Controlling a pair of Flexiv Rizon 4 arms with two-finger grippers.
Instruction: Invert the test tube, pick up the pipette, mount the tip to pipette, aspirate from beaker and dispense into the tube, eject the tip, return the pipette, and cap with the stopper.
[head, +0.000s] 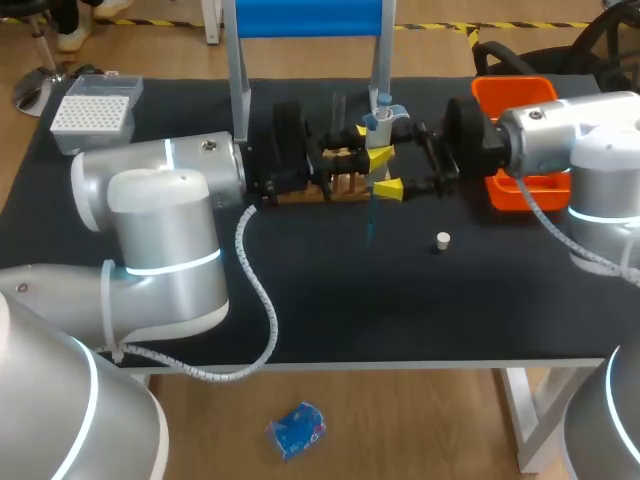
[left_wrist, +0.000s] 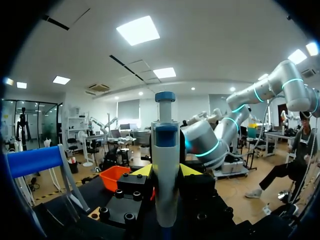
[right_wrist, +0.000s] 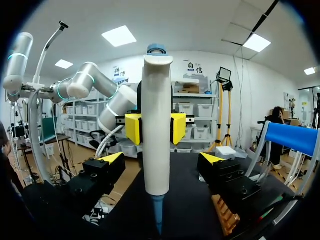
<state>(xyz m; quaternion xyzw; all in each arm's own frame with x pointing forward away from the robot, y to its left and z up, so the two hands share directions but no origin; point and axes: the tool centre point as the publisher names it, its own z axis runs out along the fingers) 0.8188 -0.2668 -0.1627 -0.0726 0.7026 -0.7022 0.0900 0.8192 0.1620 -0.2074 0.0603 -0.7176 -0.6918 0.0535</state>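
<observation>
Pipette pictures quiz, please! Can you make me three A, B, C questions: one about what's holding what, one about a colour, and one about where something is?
1. Which gripper is shut on the pipette?
A. The left gripper
B. The right gripper
C. Neither

2. What colour is the tray by the right arm?
A. Green
B. Purple
C. Orange

3. Where is the little white stopper?
A. In the tray
B. On the bare table
C. On top of the pipette

Answers:
1 A: in the right wrist view the left gripper's yellow tips press the pipette from both sides, while the right gripper's fingers stand wide apart from it.
2 C: the head view shows it bright orange.
3 B: it lies alone on the black tabletop, with nothing touching it.
</observation>
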